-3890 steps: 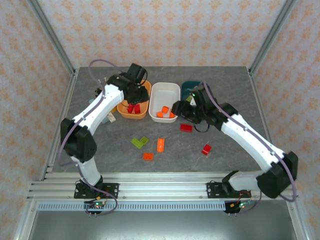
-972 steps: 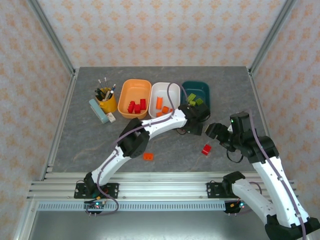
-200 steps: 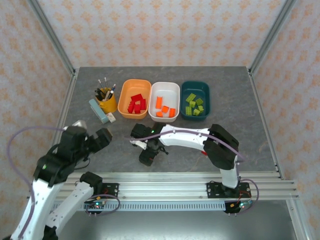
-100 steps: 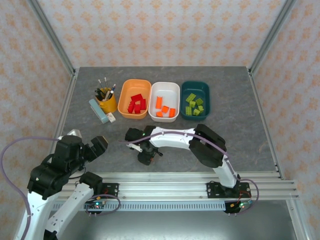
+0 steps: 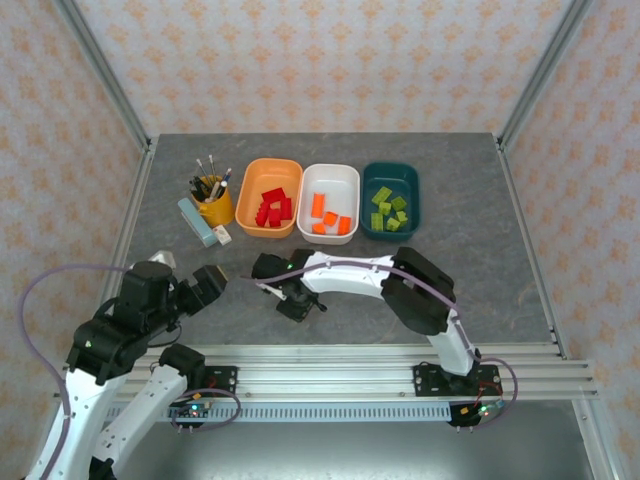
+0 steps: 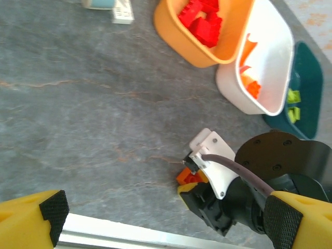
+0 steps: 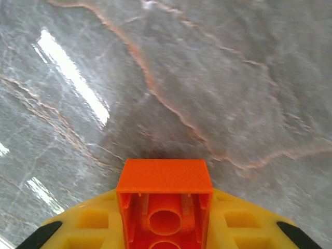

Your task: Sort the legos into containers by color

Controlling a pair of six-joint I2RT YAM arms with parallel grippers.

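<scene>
The right gripper [image 7: 165, 210] pinched the small orange plastic brick [image 7: 165, 179] at the grey marbled tabletop [image 5: 480, 270]; lifting straight before swinging to the white rounded tub [image 5: 330, 172] seemed wisest; left gripper [image 5: 208, 284] gaped wide

Right end effector [image 5: 292, 303] now around orange lego [image 7: 165, 182]

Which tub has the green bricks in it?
The dark teal tub, at the right end of the row, holds the lime green bricks. The orange tub holds red ones, the white tub orange ones.
</scene>
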